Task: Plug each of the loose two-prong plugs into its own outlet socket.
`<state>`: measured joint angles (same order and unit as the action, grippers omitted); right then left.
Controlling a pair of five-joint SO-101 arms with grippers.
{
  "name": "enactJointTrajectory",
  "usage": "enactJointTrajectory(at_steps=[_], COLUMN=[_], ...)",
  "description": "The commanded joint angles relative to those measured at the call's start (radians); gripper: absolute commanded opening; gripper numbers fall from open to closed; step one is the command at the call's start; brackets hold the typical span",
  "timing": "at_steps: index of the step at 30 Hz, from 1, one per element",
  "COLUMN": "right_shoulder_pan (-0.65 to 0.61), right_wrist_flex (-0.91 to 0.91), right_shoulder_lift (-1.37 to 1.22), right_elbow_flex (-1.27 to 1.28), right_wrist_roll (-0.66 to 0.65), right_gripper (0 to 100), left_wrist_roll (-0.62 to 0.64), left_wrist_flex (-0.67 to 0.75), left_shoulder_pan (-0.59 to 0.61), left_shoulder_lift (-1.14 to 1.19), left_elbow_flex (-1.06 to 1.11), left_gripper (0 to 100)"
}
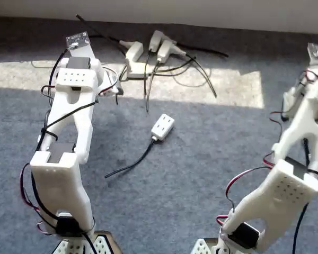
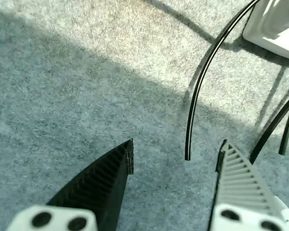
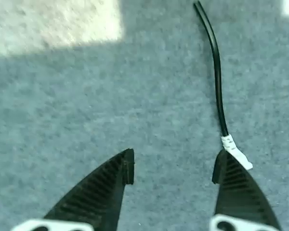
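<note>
The white plugs (image 1: 167, 51) lie bunched together on the sunlit strip of the grey carpeted surface (image 1: 201, 174), a little way ahead of the left hand (image 2: 176, 156). Their black cords (image 1: 209, 82) trail loosely over the carpet, and from where I stand I can't tell whether any prong is seated in anything. A white outlet socket (image 1: 162, 127) with its own dark cord (image 1: 131, 165) lies apart from that bunch, in the shade, between the left arm (image 1: 69, 132) and the right arm (image 1: 291, 174), nearer the left hand than the right. The left hand is spread wide and grips nothing, hanging low over the carpet. One loose cord end (image 2: 187, 156) stops just ahead of its fingertips, two more cords run past its paler finger (image 2: 241, 178), and a white plastic body (image 2: 274, 24) sits further ahead in the sun. The right hand (image 3: 176, 166) is spread as well and holds nothing, out at the far side and well apart from the plugs. A black cord with a white tip (image 3: 236, 153) lies on the carpet right by one of its dark fingers (image 3: 233, 187), though I can't say whether it touches, and the edge of the sunlit patch lies ahead of the other finger
</note>
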<state>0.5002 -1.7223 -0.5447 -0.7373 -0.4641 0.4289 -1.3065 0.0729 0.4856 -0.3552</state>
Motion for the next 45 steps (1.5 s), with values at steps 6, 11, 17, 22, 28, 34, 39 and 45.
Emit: enactJointTrajectory(at_steps=[6, 11, 17, 22, 28, 34, 39, 45], right_shoulder_pan=[0.274, 0.308, 0.302, 0.282, 0.277, 0.163, -0.027, -0.383], right_wrist_flex=[-0.038, 0.030, 0.170, 0.217, 0.183, -0.042, -0.045, -0.045], right_shoulder_lift=[0.059, -0.019, -0.213, -0.263, -0.176, -0.007, 0.159, 0.344], right_elbow_flex=[0.093, 0.096, 0.085, 0.085, 0.038, -0.104, -0.104, -0.005], right_wrist_roll=[-0.497, -0.555, -0.557, -0.557, -0.555, -0.482, -0.252, -0.012], right_gripper=[25.9, 25.9, 25.1, 15.3, 6.9, 5.7, 5.8, 5.8], left_wrist_roll=[0.032, 0.032, 0.032, 0.032, 0.032, 0.026, 0.026, 0.026], left_wrist_flex=[0.058, 0.117, 0.117, 0.117, 0.120, 0.150, 0.146, 0.144], left_shoulder_pan=[-0.016, -0.015, -0.012, -0.012, -0.012, 0.005, 0.120, 0.440], left_shoulder_lift=[-0.056, -0.059, -0.059, -0.059, -0.058, -0.062, -0.068, -0.064], left_elbow_flex=[0.033, 0.081, 0.081, 0.077, 0.076, 0.082, 0.036, -0.038], left_gripper=[28, 28, 28, 28, 28, 28, 28, 28])
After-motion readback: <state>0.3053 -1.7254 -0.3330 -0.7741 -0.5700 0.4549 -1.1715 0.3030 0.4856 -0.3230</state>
